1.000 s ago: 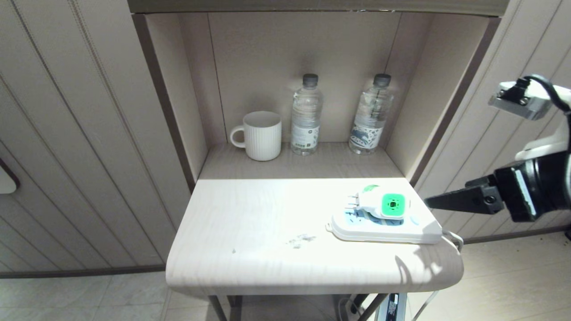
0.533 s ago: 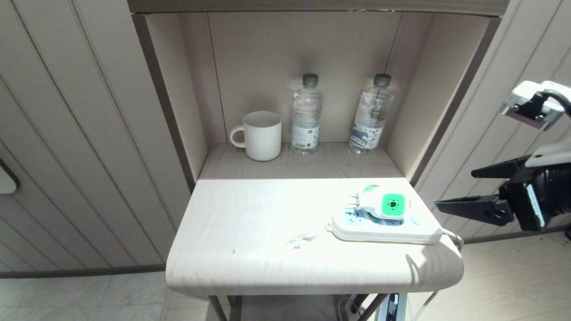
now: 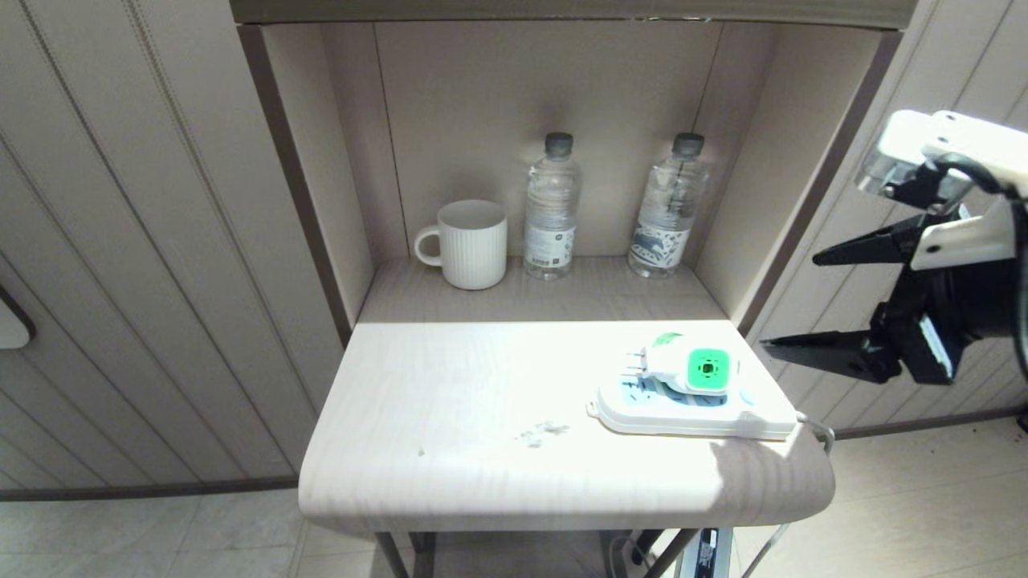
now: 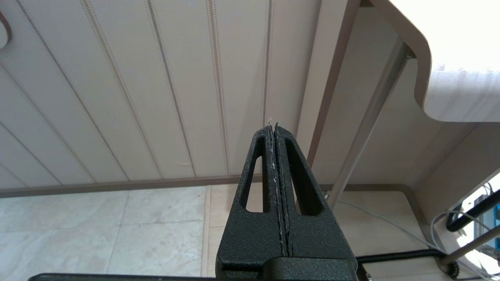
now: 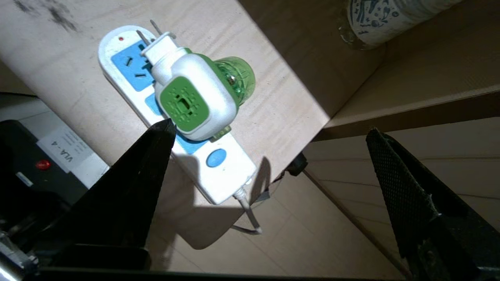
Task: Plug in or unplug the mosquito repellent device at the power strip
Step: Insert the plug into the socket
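You see the mosquito repellent device lying unplugged on top of the power strip, its two metal prongs aimed toward your left, its rounded white head with the green square face up. The flat white strip lies left to right at the tabletop's right front corner. Behind stand one ribbed white mug and two clear water bottles. The right gripper hangs off the tabletop's right edge, jaws wide apart; the left gripper sits low, jaws together.

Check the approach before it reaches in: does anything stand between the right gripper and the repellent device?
Nothing visible does. The right gripper hangs open off the table's right edge; the mosquito repellent device lies unplugged on the power strip, with open space between.
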### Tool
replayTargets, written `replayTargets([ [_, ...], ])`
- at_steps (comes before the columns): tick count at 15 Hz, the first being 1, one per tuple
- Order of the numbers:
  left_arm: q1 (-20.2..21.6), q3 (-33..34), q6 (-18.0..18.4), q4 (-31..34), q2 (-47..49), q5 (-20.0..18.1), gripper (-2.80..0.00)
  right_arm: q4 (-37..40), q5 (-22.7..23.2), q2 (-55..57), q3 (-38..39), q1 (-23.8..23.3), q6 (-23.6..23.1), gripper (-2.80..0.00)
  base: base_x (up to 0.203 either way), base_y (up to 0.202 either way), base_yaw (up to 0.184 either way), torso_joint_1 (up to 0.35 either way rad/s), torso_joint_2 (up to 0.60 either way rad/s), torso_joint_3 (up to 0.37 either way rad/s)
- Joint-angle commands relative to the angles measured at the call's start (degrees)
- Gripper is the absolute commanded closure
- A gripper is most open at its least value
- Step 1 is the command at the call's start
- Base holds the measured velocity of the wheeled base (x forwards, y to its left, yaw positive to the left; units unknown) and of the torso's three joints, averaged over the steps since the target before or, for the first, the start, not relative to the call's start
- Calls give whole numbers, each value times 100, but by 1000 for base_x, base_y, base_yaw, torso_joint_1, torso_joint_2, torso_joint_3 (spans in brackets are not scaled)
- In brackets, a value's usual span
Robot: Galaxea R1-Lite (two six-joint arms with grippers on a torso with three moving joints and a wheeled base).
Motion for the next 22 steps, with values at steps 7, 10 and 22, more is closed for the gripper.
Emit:
replayTargets([
  [7,1,7,2,0,-2,0,0,59,-2515,355,-513,1396,-1138,-280,0,0,0,0,0,0],
  [10,1,-1,2,0,-2,0,0,296,-3333,394,-590,2022,-1328,-280,0,0,0,0,0,0],
  [22,1,-2,2,0,-2,0,0,726,-3408,184,274,2594,-1292,-280,0,0,0,0,0,0],
])
